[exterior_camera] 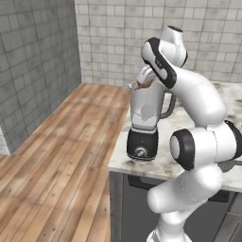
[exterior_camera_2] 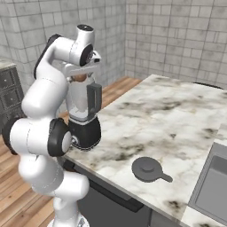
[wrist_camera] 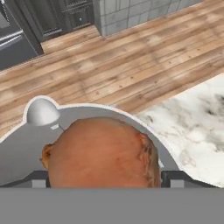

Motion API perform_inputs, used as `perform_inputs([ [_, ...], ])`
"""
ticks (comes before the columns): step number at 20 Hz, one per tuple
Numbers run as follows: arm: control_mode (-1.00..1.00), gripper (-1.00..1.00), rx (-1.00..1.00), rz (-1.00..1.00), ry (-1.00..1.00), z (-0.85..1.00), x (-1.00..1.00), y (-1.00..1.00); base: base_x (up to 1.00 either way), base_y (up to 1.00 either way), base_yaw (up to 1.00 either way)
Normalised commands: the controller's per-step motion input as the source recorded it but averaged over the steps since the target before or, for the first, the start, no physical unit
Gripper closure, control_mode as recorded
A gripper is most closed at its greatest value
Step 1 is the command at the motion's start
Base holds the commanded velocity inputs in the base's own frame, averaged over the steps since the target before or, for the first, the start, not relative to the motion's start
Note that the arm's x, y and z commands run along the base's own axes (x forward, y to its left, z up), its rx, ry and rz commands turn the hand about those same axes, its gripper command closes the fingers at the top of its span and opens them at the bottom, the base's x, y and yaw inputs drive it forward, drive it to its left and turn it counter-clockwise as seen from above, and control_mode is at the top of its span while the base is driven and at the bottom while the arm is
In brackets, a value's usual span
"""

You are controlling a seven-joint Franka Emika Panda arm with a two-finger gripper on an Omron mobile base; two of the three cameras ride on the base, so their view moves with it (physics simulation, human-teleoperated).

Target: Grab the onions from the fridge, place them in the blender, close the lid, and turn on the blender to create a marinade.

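A brown onion (wrist_camera: 103,153) sits at the mouth of the blender's clear jar (exterior_camera: 146,108), between my gripper's (wrist_camera: 107,179) two dark fingertips. The tips stand wide apart at the onion's flanks, with a thin gap on the right side. From the base views, the gripper (exterior_camera: 144,79) points down into the blender (exterior_camera_2: 82,106), whose black base (exterior_camera: 142,144) stands at the counter's corner. The onion (exterior_camera_2: 79,78) shows as a brown patch at the jar's top. The dark round lid (exterior_camera_2: 147,169) lies flat on the marble counter, to the blender's right. The fridge is out of view.
The marble counter (exterior_camera_2: 168,115) stretches right of the blender to a sink (exterior_camera_2: 213,181) at its far right. The blender stands close to the counter's edge, with wooden floor (exterior_camera: 71,142) beyond. Dark cabinets (wrist_camera: 57,17) stand across the floor. Tiled walls close the back.
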Motion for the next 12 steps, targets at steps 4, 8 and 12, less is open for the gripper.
perform_inputs([
  [4,-1.0,-1.0,-0.01,0.0,-0.19,-0.2,-0.37,0.0,0.0,0.0,0.0],
  [8,-1.0,-1.0,0.0,0.0,-0.06,0.0,-0.02,-0.01,0.0,0.0,0.0],
  [12,-1.0,-1.0,0.0,-0.01,-0.01,0.07,0.0,0.0,0.0,0.0,0.0],
])
